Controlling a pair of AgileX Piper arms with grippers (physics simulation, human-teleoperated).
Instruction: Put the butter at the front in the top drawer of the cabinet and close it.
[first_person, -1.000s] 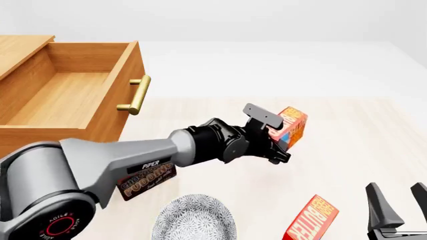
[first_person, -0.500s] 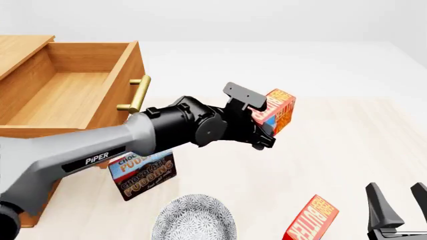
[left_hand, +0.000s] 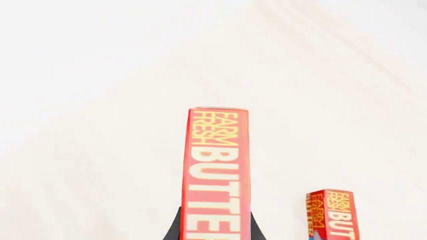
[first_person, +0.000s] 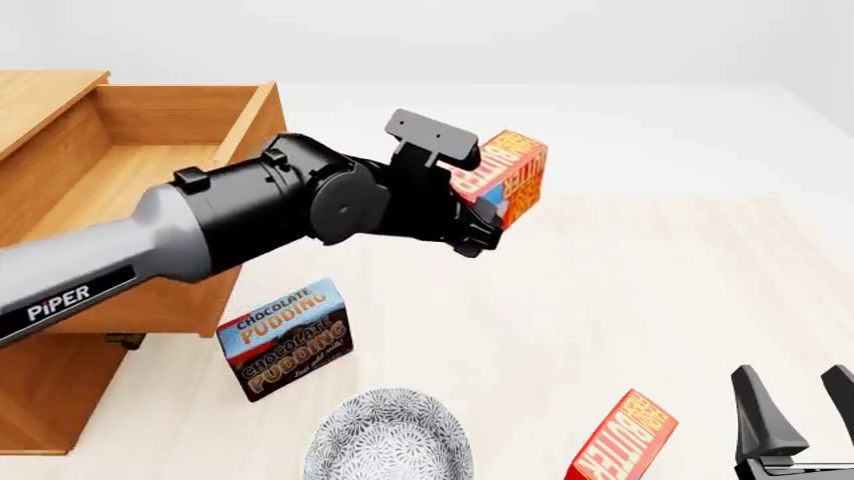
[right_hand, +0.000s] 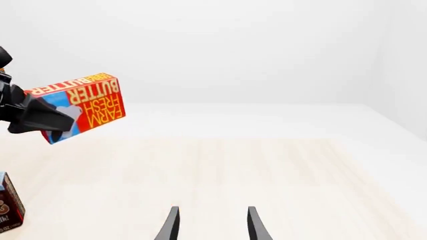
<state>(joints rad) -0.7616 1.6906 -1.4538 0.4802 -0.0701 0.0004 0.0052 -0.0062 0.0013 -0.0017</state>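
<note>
Gripped between the left gripper's (first_person: 491, 205) fingers, the butter (first_person: 509, 178) hangs in the air in the front view, tilted, just to the right of the open top drawer (first_person: 200, 140) of the cabinet (first_person: 47, 95). That drawer is pulled out, its wooden floor showing. Below the arm, a pudding box (first_person: 284, 338) stands on the table (first_person: 641, 290), with a patterned bowl (first_person: 387, 440) nearer the camera. A second butter carton (first_person: 621, 440) leans at the lower edge, just beside the right gripper (first_person: 801, 420), whose fingers stand apart with nothing between them.

Left wrist view: the left gripper (left_hand: 215, 227) clamps the butter (left_hand: 217, 170) on both sides, lettering facing the camera; the second carton (left_hand: 332, 215) sits on the table beyond.

Right wrist view: the right gripper (right_hand: 212, 222) shows two dark fingertips spread over bare table, the butter (right_hand: 83, 105) aloft in the other arm's grip, well apart from them.
</note>
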